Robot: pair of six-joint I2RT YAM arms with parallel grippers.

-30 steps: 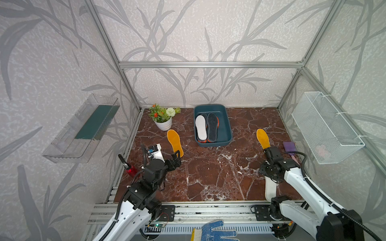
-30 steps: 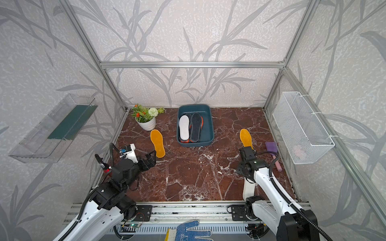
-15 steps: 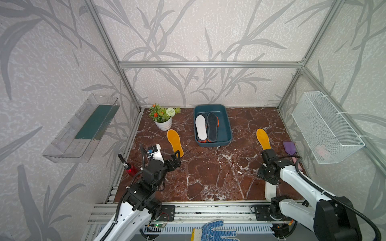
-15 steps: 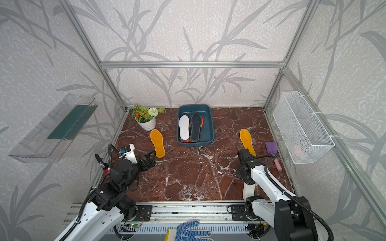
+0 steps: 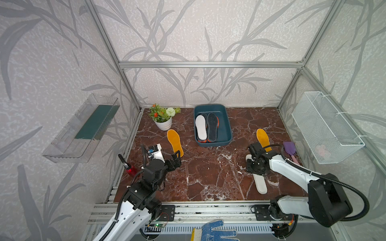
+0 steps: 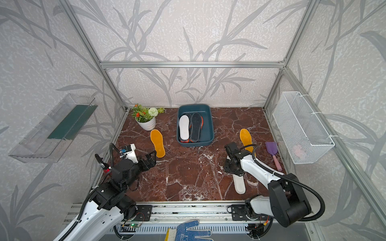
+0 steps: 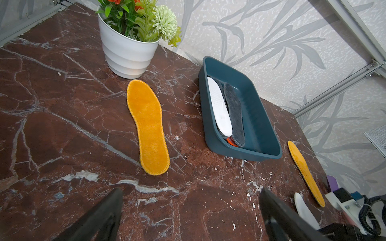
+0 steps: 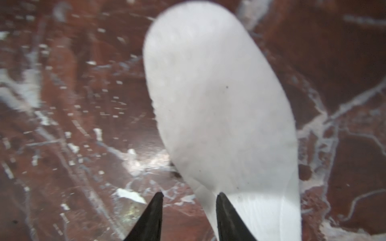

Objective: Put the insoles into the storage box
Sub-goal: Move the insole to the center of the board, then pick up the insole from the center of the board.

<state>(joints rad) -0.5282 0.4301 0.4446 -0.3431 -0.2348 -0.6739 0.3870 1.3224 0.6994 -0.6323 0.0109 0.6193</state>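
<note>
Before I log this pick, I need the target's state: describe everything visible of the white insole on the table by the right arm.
The white insole is a plain, smooth, foam-looking foot-shaped pad lying on the marble table near its front edge, outside the storage box. The right gripper stands over its far end, hiding part of it in both top views; in the wrist view, one fingertip meets the insole's edge, the other is over bare table.

Two yellow insoles (image 5: 175, 142) (image 5: 263, 136), two white insoles (image 5: 201, 127) (image 5: 260, 183), two dark grey insoles (image 5: 212, 127), red-orange insoles (image 7: 231, 141), number unclear, one storage box (image 5: 226, 125), one flower pot (image 5: 163, 125), one purple spade (image 5: 290, 146), one wire basket (image 5: 325, 127), one clear shelf (image 5: 79, 129)
</note>
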